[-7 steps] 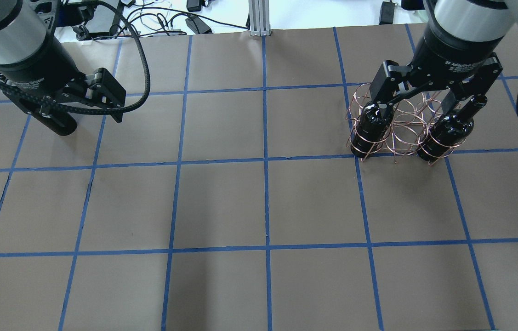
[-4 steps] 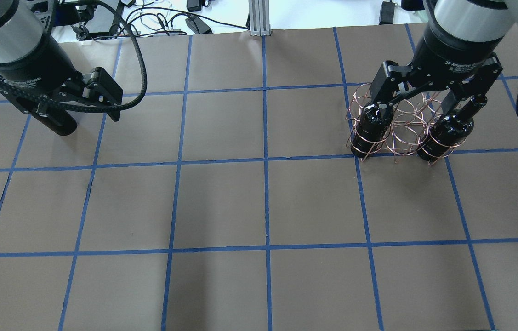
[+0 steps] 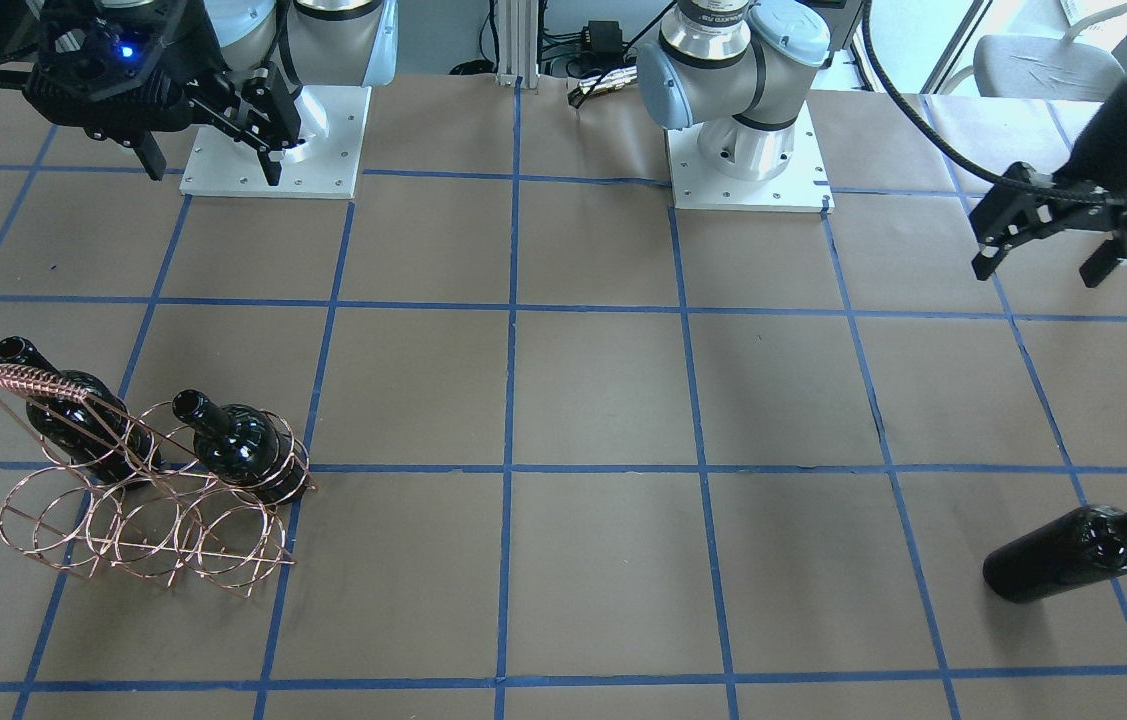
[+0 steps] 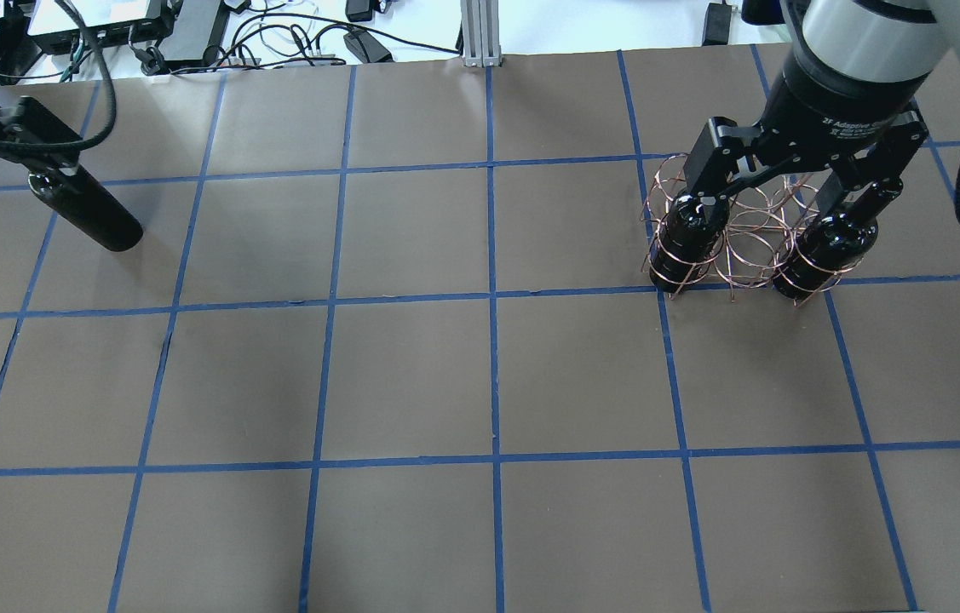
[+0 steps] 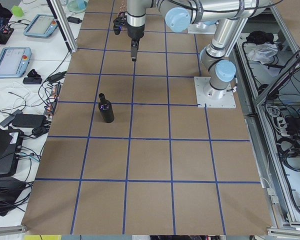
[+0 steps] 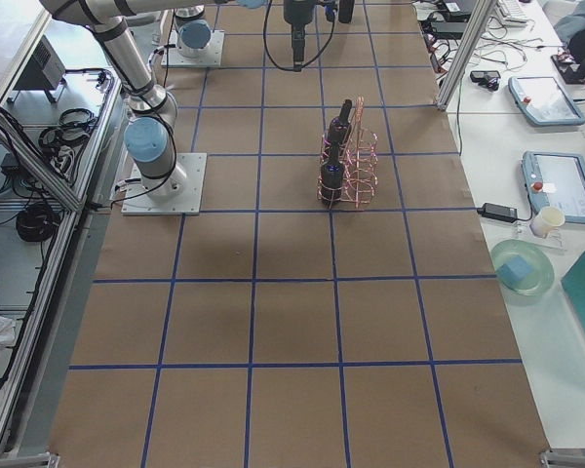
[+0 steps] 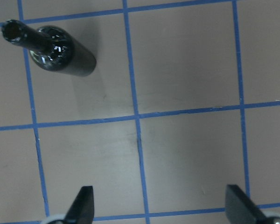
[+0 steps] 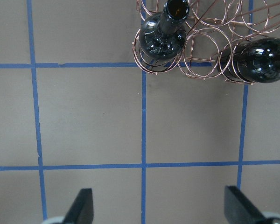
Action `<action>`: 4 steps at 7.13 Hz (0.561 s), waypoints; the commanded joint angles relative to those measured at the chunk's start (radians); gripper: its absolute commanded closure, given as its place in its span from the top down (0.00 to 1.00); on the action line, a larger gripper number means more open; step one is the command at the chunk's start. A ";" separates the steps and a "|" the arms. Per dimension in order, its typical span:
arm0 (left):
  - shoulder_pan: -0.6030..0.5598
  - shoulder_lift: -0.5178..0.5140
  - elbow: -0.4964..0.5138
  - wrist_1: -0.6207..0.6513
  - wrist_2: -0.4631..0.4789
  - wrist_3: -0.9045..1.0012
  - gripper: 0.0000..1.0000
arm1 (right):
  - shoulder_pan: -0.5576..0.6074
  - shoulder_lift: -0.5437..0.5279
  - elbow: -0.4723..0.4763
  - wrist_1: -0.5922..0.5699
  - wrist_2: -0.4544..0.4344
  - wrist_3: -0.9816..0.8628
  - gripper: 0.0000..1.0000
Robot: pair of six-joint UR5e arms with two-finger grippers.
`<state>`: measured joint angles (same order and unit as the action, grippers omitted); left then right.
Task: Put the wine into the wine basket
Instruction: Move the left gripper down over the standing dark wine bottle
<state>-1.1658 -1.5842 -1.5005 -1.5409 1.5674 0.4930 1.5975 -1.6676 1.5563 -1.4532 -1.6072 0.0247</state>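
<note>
A black wine bottle (image 4: 88,213) stands upright and alone on the table's left side; it also shows in the front view (image 3: 1073,550) and the left wrist view (image 7: 56,46). My left gripper (image 4: 2,157) is open and empty, raised, off to the bottle's side. The copper wire wine basket (image 3: 138,530) stands on the right side and holds two black bottles (image 3: 73,420) (image 3: 238,450) upright in its outer rings. My right gripper (image 4: 773,200) is open and empty, high up, off to the basket's side.
Brown paper with a blue tape grid (image 4: 492,298) covers the table. Both arm bases (image 3: 748,170) stand on white plates at the robot's side. Cables and boxes (image 4: 190,34) lie beyond the far edge.
My left arm has swung away toward the left edge and uncovered the lone bottle it partly hid in the top view. My right gripper has stayed open, off to the basket's side.
</note>
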 commanded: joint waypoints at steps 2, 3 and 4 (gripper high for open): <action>0.075 -0.158 0.087 0.079 0.005 0.082 1.00 | -0.001 -0.001 0.001 -0.001 0.000 0.000 1.00; 0.087 -0.207 0.127 0.079 -0.007 0.114 1.00 | -0.001 -0.001 0.001 -0.003 0.001 0.000 1.00; 0.118 -0.255 0.159 0.081 -0.007 0.127 1.00 | 0.001 -0.001 0.001 -0.003 0.000 0.000 1.00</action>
<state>-1.0765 -1.7796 -1.3823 -1.4666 1.5635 0.5987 1.5970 -1.6689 1.5570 -1.4552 -1.6070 0.0246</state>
